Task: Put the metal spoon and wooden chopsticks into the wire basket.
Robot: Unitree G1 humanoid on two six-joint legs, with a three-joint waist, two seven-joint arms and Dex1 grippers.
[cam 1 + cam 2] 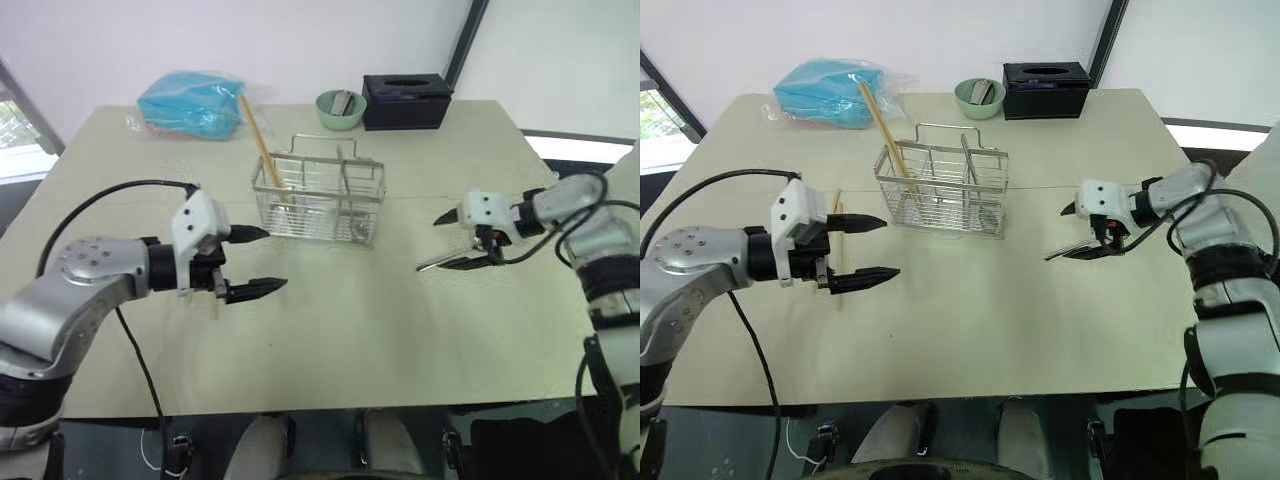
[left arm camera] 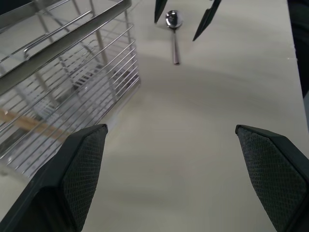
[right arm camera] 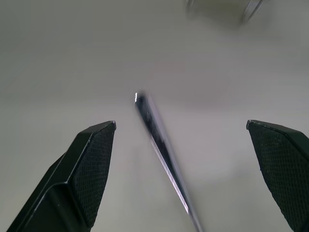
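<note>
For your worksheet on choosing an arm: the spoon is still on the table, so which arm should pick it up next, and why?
The right. Its open gripper hovers right over the spoon, whose handle runs between its fingers. The left gripper, also open, is on the far side of the basket.

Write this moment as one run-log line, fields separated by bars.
right gripper: open, over spoon on table | left gripper: open, empty | one chopstick in basket | two chopsticks on table

Metal spoon (image 2: 174, 29) beside wire basket (image 2: 67, 82)
</note>
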